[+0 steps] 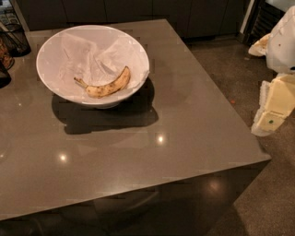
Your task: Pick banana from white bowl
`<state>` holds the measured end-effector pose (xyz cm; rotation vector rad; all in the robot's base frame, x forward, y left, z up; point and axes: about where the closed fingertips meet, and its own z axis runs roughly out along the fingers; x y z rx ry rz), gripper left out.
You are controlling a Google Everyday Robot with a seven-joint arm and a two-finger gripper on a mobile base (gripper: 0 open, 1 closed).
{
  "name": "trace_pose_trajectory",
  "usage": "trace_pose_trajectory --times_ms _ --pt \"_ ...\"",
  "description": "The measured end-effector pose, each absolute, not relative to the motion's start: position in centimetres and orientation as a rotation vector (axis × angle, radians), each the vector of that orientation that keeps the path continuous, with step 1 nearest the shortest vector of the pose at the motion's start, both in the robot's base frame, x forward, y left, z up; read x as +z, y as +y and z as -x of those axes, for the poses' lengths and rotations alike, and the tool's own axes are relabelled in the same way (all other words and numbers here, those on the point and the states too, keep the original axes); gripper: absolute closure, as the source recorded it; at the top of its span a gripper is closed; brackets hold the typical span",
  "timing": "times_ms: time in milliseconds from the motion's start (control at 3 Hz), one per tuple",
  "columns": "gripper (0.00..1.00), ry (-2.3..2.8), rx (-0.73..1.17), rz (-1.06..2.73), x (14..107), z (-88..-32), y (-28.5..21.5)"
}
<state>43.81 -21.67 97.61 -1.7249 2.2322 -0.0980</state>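
A yellow banana (107, 85) with brown spots lies in the near right part of the white bowl (50, 44), its stem pointing left. The bowl is large, round and lined with crumpled white paper. It stands at the back left of the grey table (184, 115). My gripper (269, 120) hangs at the far right edge of the view, off the table's right side and well away from the bowl. It holds nothing that I can see.
A dark wire basket (14, 39) stands at the table's back left corner, beside the bowl. The table's right edge and front edge drop to a speckled floor (258, 203). Dark cabinets (138, 11) run along the back.
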Motion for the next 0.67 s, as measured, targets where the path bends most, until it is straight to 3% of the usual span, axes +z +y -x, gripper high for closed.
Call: trace_pose_trajectory --times_ms 667 --pt "0.00 2.213 -0.143 1.829 98.0 -45.0 -20.3"
